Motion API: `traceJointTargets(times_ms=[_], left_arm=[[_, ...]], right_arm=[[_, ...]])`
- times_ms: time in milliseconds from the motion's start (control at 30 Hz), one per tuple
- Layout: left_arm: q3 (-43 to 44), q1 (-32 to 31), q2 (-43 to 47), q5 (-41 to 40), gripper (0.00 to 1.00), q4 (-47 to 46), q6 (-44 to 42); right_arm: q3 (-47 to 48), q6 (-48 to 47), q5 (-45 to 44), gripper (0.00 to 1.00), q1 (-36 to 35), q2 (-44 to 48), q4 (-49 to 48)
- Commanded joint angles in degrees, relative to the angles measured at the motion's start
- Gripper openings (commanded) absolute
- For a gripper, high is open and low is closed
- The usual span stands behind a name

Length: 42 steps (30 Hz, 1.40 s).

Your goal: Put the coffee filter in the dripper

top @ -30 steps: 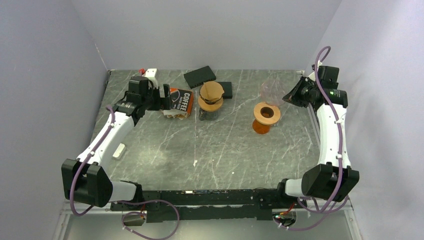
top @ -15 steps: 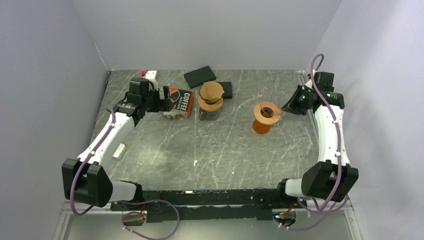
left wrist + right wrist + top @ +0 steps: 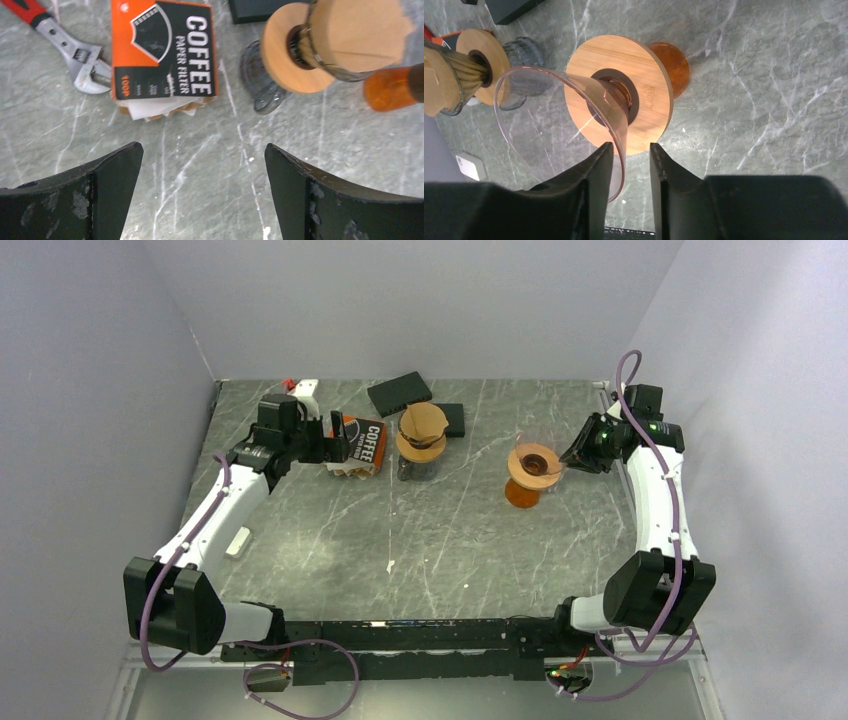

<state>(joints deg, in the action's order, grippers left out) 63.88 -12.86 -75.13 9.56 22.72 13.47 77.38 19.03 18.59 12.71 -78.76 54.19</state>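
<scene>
Wooden collar (image 3: 649,95) toward the right edge of the counter (image 3: 400,540) carries the clear dripper (image 3: 549,100). The right gripper (image 3: 630,150) is narrowly parted around its rim, not pinching. Near the far left corner, the left gripper (image 3: 201,150) hangs wide open beside the filter pack (image 3: 162,50). It is best to pinch one loose white filter (image 3: 150,107) at the pack's mouth and lift slowly.

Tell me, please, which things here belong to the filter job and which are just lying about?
Job: coffee filter pack; empty dripper.
Lying about: wrench; black boxes; dripper already holding a filter.
</scene>
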Motion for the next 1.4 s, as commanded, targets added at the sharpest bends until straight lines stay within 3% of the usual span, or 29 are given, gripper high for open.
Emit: traceJointTargets(times_ms=[0, 200, 400, 600, 967, 1067, 1367], left_arm=[[5.0, 0.1, 1.1, 7.6, 0.97, -4.8, 3.3], [8.7, 0.0, -1.8, 11.8, 0.92, -6.8, 9.7], [14.6, -2.1, -6.6, 17.5, 0.90, -8.2, 15.4], [22.1, -10.0, -13.2, 16.8, 0.89, -8.3, 17.2], [37.1, -23.1, -28.4, 20.3, 0.79, -8.5, 17.5], [41.6, -24.8, -33.0, 24.8, 0.76, -8.9, 18.3], [51.3, -29.0, -45.0, 25.8, 0.75, -7.6, 19.7]], right_arm=[[1.3, -0.6, 0.1, 0.41, 0.2, 0.3, -2.5], [3.0, -0.4, 1.5, 0.62, 0.3, 0.7, -3.9], [3.2, 0.2, 4.1, 0.72, 0.5, 1.1, -6.9], [2.3, 1.0, 8.4, 0.80, 2.1, 0.8, -9.0], [0.3, 1.8, 13.3, 0.77, 5.6, 1.0, -12.6], [-0.4, 1.6, 13.8, 0.70, 6.0, 0.9, -13.2], [-4.1, 3.1, 16.7, 0.57, 6.0, 1.3, -15.3]])
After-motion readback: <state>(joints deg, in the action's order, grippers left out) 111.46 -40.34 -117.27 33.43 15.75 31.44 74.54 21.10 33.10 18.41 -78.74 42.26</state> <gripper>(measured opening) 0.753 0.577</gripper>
